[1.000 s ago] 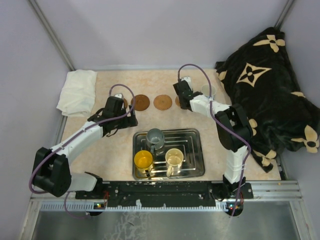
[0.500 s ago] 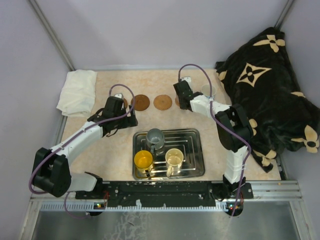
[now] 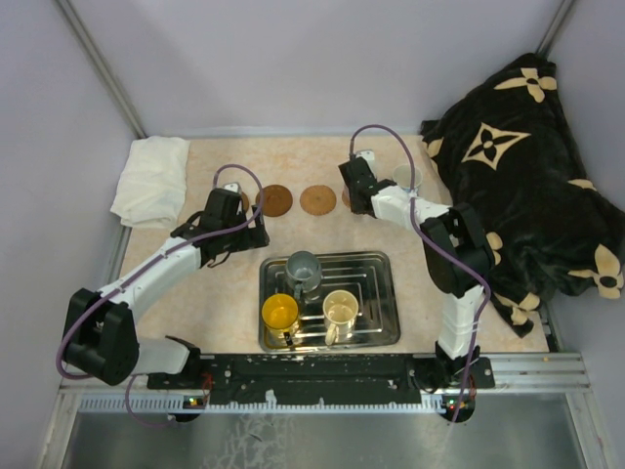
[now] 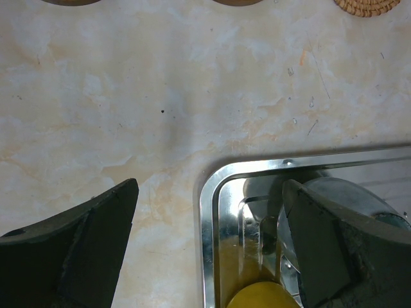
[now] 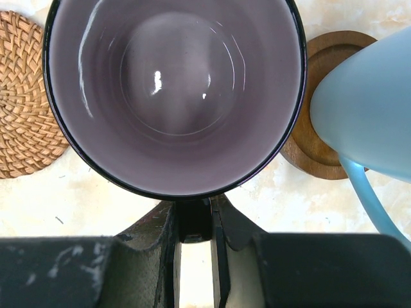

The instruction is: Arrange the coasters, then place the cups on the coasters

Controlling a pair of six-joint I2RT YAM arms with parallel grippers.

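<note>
In the right wrist view my right gripper point(image 5: 194, 221) is shut on the handle of the purple cup point(image 5: 173, 90), whose open mouth faces the camera. To its right, the light blue cup point(image 5: 372, 109) stands on a wooden coaster point(image 5: 314, 151). A woven coaster point(image 5: 22, 128) lies to the left. From above, two brown coasters point(image 3: 274, 200) point(image 3: 318, 199) lie in a row, and my right arm hides the purple cup. My left gripper point(image 3: 256, 233) hangs open over the tray's far left corner point(image 4: 212, 192). The grey cup point(image 3: 304, 266), orange-yellow cup point(image 3: 280, 313) and cream cup point(image 3: 341, 309) stand in the tray.
The ridged metal tray point(image 3: 381, 293) sits at the near middle of the table. A folded white cloth point(image 3: 151, 181) lies at the far left. A black patterned blanket point(image 3: 527, 186) is heaped along the right side.
</note>
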